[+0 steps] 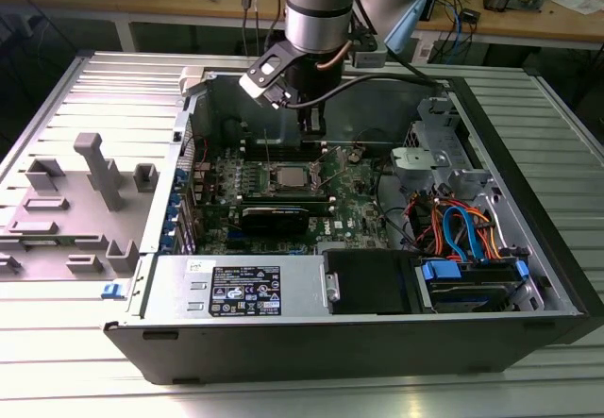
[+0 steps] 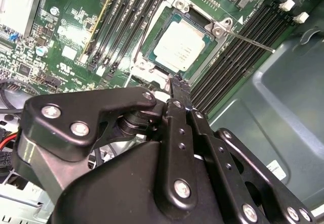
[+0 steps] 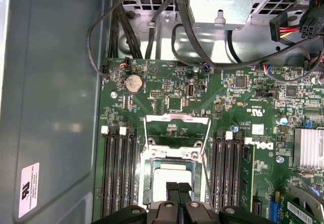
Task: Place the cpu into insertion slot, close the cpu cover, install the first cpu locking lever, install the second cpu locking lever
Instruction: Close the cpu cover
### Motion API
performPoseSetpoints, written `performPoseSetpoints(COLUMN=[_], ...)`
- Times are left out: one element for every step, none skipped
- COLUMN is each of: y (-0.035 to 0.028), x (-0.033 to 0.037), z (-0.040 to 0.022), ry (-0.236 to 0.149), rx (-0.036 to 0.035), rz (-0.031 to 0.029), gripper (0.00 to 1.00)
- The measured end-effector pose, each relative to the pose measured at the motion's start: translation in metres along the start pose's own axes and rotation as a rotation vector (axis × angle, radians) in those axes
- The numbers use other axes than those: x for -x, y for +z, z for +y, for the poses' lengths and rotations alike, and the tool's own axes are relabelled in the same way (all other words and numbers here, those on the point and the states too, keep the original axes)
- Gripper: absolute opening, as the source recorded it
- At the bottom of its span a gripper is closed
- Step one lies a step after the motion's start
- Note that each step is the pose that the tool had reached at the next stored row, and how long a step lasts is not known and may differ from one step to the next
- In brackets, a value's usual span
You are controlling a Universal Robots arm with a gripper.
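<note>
The cpu (image 3: 173, 175) lies flat in the insertion slot (image 3: 150, 183) on the green motherboard (image 3: 167, 90); its silver top also shows in the second wrist view (image 2: 179, 44) and the exterior view (image 1: 288, 175). The cpu cover (image 3: 177, 117) stands swung open at the slot's far edge, and the board shows through its cut-out. A thin locking lever (image 2: 249, 40) sticks out free beside the slot. My gripper (image 3: 178, 188) is shut with nothing between its fingers. Its tips hover just above the slot's near edge (image 2: 174, 81), and it hangs over the board in the exterior view (image 1: 312, 133).
Long black RAM slots (image 3: 117, 168) flank the socket on both sides. The grey case wall (image 3: 50, 107) rises close by. Cable bundles (image 1: 453, 225) and a drive cage (image 1: 429, 158) fill the exterior view's right. The power supply (image 1: 241, 291) lies along the front.
</note>
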State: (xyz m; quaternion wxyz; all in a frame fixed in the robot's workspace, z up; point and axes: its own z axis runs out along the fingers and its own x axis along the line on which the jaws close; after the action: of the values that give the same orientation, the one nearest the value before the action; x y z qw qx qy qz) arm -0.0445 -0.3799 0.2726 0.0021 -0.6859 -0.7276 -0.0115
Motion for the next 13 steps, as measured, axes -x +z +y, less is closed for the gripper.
performPoseSetpoints(y=[0.0, 0.0, 0.0, 0.0, 0.0, 0.0, 0.0, 0.0, 0.0, 0.0, 0.0, 0.0, 0.0], x=[0.0, 0.0, 0.0, 0.0, 0.0001, 0.0001, 0.0001, 0.0001, 0.0001, 0.0001, 0.0001, 0.0001, 0.0002], z=[0.0003, 0.0005, 0.0007, 0.0008, 0.001, 0.0012, 0.0014, 0.0016, 0.0018, 0.0019, 0.002, 0.0023, 0.0025], ry=[0.0, 0.0, 0.0, 0.0, 0.0, 0.0, 0.0, 0.0, 0.0, 0.0, 0.0, 0.0, 0.0], rx=[0.0, 0.0, 0.0, -0.0001, 0.0, 0.0, 0.0, 0.0, 0.0, 0.0, 0.0, 0.0, 0.0], rz=[0.0, 0.0, 0.0, -0.0001, 0.0, 0.0, 0.0, 0.0, -0.0001, 0.0, 0.0, 0.0, 0.0], gripper=[0.11, 0.11, 0.11, 0.11, 0.11, 0.11, 0.11, 0.11, 0.11, 0.11, 0.11, 0.11, 0.11])
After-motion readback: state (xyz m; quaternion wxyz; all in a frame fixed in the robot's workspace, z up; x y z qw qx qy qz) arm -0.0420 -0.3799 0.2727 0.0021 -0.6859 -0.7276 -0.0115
